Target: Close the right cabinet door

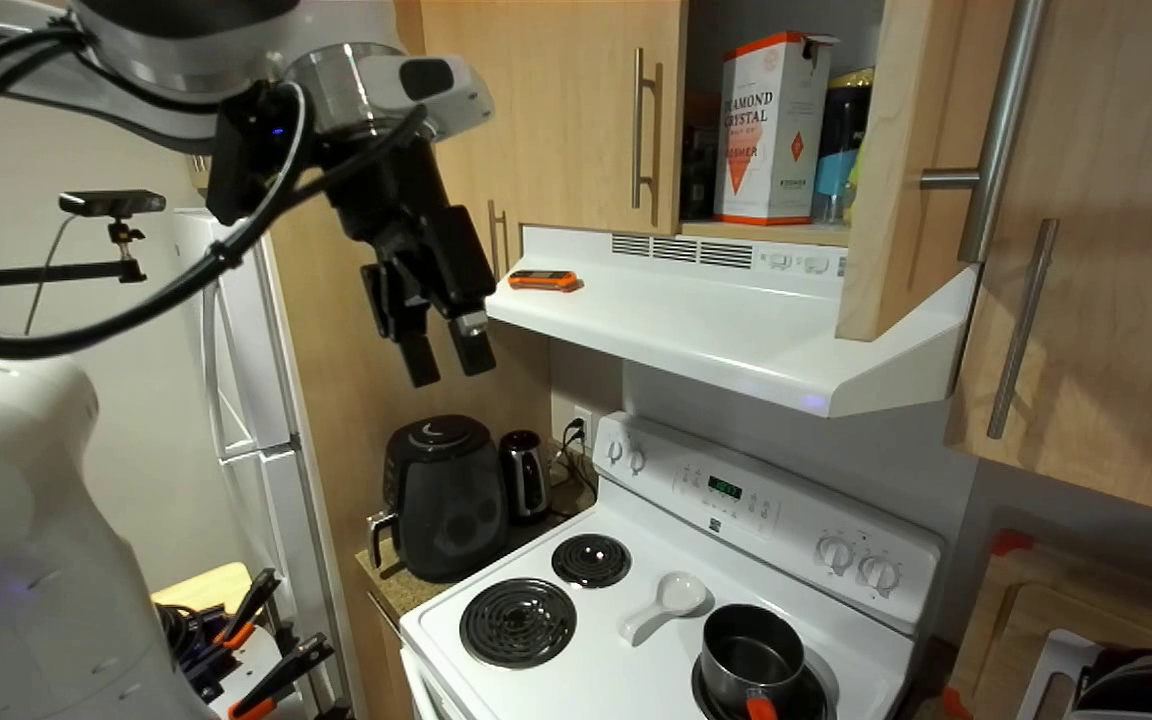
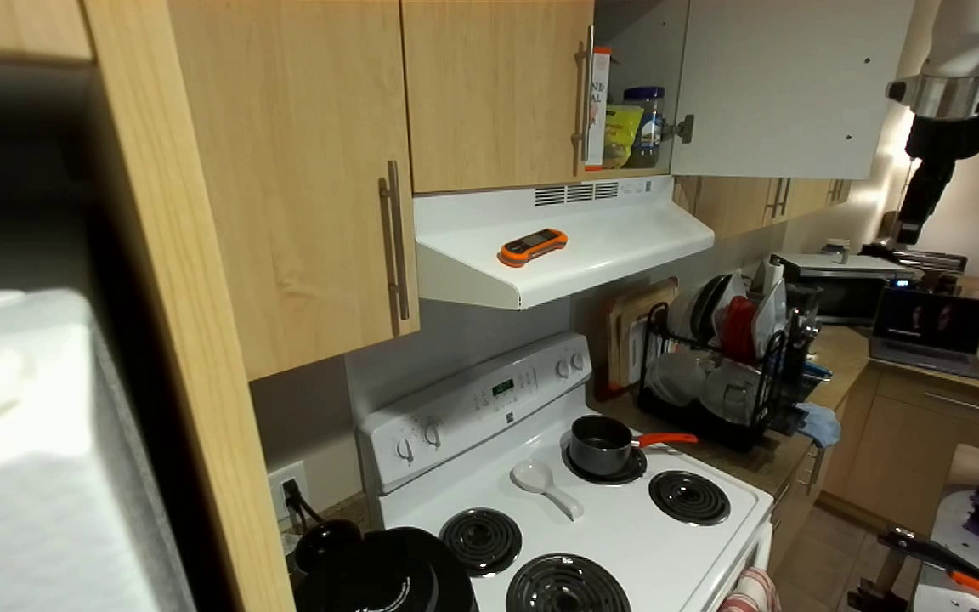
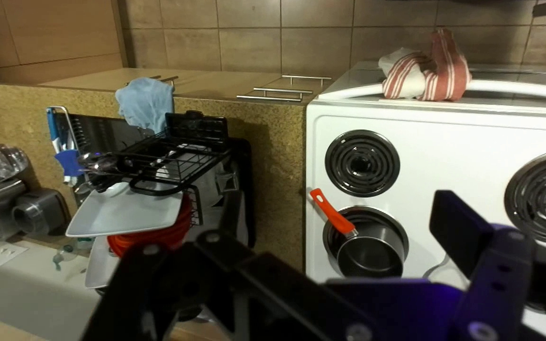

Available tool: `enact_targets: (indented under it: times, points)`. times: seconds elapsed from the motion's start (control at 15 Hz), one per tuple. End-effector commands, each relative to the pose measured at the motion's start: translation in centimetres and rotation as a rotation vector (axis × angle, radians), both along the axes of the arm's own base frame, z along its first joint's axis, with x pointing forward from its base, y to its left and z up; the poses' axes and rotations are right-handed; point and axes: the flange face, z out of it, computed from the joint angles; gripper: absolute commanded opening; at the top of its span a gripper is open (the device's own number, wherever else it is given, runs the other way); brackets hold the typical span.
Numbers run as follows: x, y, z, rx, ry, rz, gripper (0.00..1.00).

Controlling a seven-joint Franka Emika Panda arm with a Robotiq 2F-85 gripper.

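Your gripper (image 1: 448,362) hangs with its fingertips down, to the left in an exterior view; its two fingers (image 3: 455,227) stand spread apart, as the wrist view also shows. The right cabinet door (image 1: 946,120) is swung outward above the range hood (image 1: 676,310): in an exterior view you face its edge, with the silver bar handle (image 1: 1002,130) projecting to the right, and in an exterior view you face its pale inner face (image 2: 787,93), with a hinge (image 2: 683,129) at the left. In both exterior views the gripper is apart from this door.

The twin door (image 1: 546,110) lies closed, left of the opening. Within the cabinet (image 1: 826,236) you find an upright Diamond Crystal box (image 1: 771,140) and, just beside each other, a yellow bag (image 2: 621,136) and a dark-lidded jar (image 2: 647,127). An orange-cased device (image 1: 544,281) rests on the hood.

Below, the white stove (image 1: 586,690) carries a saucepan (image 1: 751,650) with an orange handle (image 3: 332,213) and, near it, a white spoon rest (image 1: 676,596). In the wrist view you look down on this stove at the right and, at the left, on a counter (image 3: 277,189) bearing a dish rack (image 3: 202,170); a striped towel (image 3: 446,71) hangs at the stove's far side.
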Motion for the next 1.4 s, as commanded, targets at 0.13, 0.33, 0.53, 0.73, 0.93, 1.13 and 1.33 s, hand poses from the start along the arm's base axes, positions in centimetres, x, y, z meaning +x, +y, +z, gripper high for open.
enact_targets:
  times: [0.13,0.33,0.53,0.73,0.93,1.13,1.33]
  points:
    - [-0.8,-3.2,1.5,-0.041,-0.088,-0.028,1.00]
    - [-1.0,-5.2,2.1,-0.046,-0.134,-0.063,1.00]
    - [-1.0,-7.1,2.4,-0.067,-0.176,-0.090,1.00]
    - [-1.3,-9.1,3.0,-0.089,-0.219,-0.122,1.00]
    - [-1.7,-11.2,3.5,-0.101,-0.242,-0.162,1.00]
    - [-2.1,-13.3,4.2,-0.106,-0.261,-0.205,1.00]
    - [-2.5,-15.1,5.0,-0.105,-0.278,-0.246,1.00]
